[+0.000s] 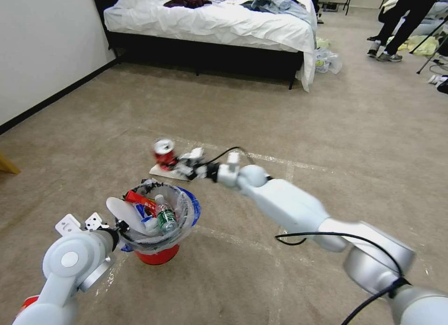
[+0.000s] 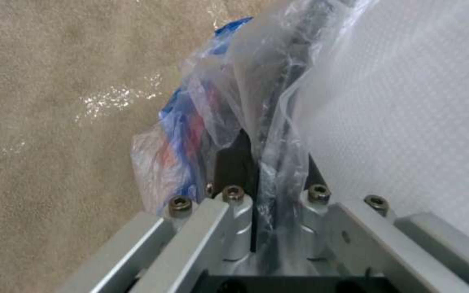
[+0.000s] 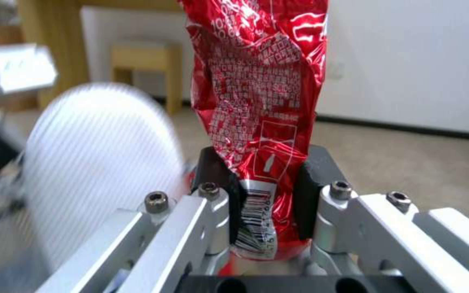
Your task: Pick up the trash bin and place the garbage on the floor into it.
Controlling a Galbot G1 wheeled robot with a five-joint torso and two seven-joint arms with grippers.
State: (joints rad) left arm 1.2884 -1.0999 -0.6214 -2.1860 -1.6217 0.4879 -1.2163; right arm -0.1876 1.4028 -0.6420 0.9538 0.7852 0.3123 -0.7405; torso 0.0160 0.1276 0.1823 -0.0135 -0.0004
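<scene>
One trash bin (image 1: 158, 255), one crushed red can (image 1: 164, 153), two grippers (each clamped on something), one bed (image 1: 210, 21).

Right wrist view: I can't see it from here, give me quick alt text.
The right gripper is shut on a crushed red can, its black fingers pinching the barcode end. Beside it is a blurred white slipper, with beige carpet and a white wall behind.

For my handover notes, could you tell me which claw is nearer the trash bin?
Left. The left claw is clamped on the trash bin liner at its rim; the right claw holds a crushed red can beyond it.
</scene>
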